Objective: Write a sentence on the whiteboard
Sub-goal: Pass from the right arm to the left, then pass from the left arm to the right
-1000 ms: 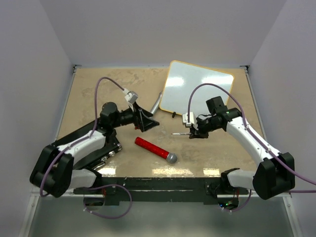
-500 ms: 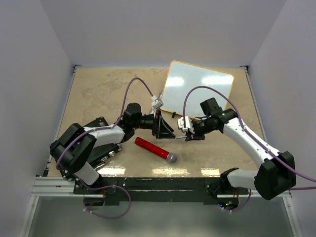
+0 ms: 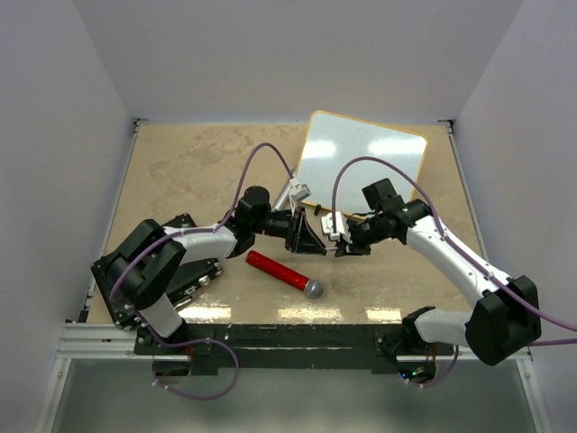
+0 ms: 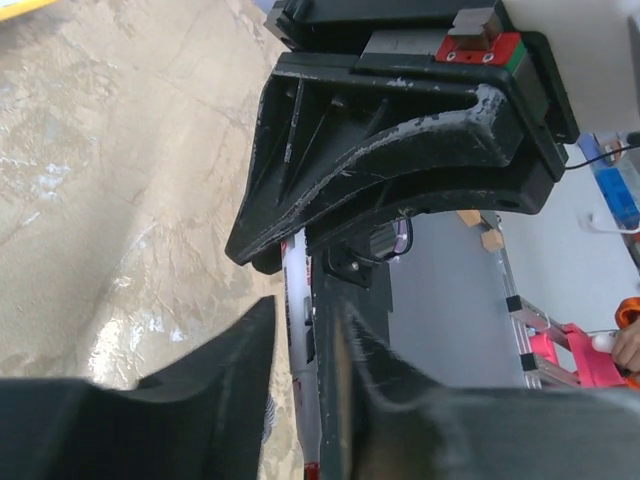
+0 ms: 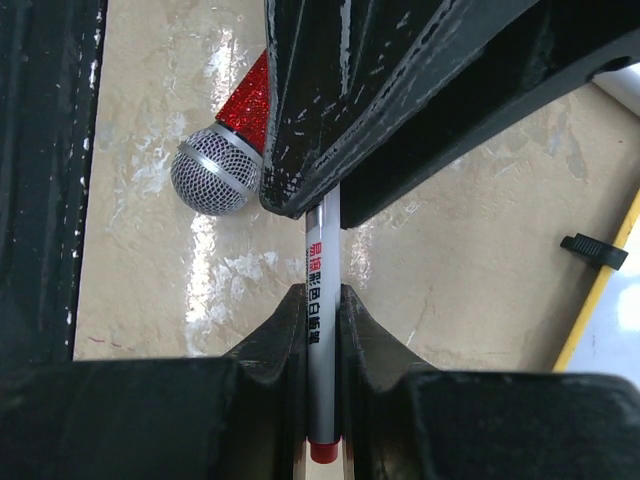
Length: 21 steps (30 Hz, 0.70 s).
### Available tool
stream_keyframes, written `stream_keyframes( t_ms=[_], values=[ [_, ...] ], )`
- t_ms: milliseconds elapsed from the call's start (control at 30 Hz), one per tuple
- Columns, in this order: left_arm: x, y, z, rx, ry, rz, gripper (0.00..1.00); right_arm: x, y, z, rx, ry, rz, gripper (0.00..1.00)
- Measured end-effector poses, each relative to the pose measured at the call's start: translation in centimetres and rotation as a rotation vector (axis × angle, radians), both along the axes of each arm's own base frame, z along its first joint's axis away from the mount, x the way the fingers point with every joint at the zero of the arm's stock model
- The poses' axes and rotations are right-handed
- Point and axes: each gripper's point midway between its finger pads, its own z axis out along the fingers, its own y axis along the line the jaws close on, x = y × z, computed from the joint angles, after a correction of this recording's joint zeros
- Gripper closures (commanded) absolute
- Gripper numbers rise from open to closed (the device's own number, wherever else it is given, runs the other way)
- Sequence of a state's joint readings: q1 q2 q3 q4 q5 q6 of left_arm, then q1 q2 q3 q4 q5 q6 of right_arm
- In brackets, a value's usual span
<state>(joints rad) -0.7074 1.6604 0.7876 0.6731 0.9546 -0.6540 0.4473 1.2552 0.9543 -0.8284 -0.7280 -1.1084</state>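
Two robot arms meet over a marker mid-bench (image 3: pixel 180 171).
The wood-framed whiteboard (image 3: pixel 361 162) sits at 1 o'clock. The right tool (image 3: pixel 340 245) is clamped tight on a white marker (image 5: pixel 320 330). At its 9 o'clock, the left tool (image 3: pixel 317 244) straddles the marker's far end, jaws narrowed; grip unclear. A red glitter microphone (image 3: pixel 284 273) lies at 6 o'clock.

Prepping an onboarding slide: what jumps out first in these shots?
Mid-table, the two arms meet nose to nose: the right gripper is clamped on a white marker pen with red lettering, with the left gripper straddling its other end. Just nearer lies a glittery red microphone with a silver mesh head. The wood-framed glossy whiteboard at the far right is blank.
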Motion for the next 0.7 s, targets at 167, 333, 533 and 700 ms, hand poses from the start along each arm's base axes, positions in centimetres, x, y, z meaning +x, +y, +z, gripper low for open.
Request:
stream_keyframes(
  t_ms=[167, 333, 533, 700],
  values=[
    [-0.1, 0.0, -0.6, 0.028, 0.009, 0.001, 1.0, 0.0, 0.0, 0.0, -0.006, 0.005, -0.017, 1.0],
    [-0.1, 0.0, -0.7, 0.035, -0.007, 0.001, 1.0, -0.2, -0.1, -0.1, -0.007, 0.012, -0.028, 0.75],
    [-0.6, 0.9, 0.8, 0.01, -0.093, 0.026, 1.0, -0.3, 0.3, 1.7, 0.046, -0.035, -0.032, 0.22],
    [-1.5, 2.6, 1.8, -0.013, -0.163, 0.076, 1.0, -0.4, 0.3, 3.2, 0.089, -0.045, -0.064, 0.13]
  ],
)
